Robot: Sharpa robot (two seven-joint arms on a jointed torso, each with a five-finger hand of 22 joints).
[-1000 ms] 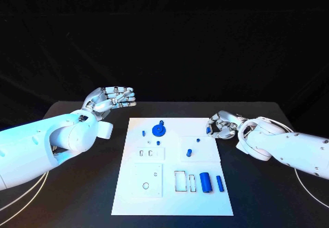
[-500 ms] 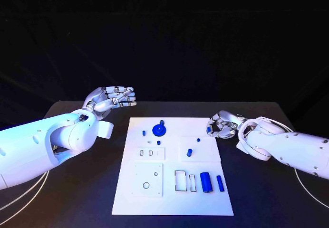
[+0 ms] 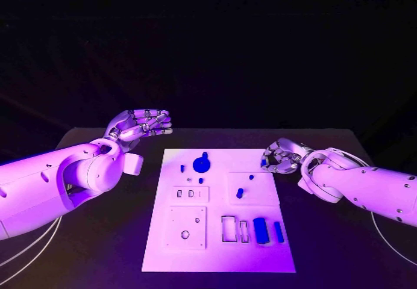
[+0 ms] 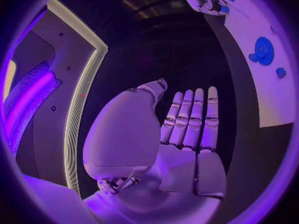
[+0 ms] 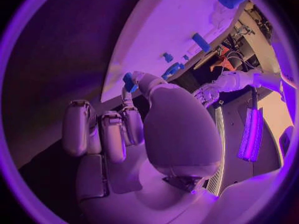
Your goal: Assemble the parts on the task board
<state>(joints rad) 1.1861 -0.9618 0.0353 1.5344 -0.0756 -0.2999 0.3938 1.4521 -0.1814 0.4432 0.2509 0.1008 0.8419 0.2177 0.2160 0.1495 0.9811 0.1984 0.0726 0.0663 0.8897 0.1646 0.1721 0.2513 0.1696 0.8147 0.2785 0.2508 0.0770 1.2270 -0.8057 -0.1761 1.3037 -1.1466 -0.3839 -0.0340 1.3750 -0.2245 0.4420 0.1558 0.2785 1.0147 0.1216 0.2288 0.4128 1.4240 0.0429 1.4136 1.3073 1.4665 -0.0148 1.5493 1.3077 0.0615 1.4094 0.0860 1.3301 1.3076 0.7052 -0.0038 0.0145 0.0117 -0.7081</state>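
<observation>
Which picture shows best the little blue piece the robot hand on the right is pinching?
The right wrist view: the small blue part sits plainly at the right robot hand's fingertips. The head view shows it tiny; the left wrist view, a far-off speck.

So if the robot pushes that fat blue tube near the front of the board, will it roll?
Probably. The fat blue tube looks round and lies on its side on the flat task board, so a sideways nudge may roll it. It looks smooth, perhaps slippery. It seems stiff.
</observation>
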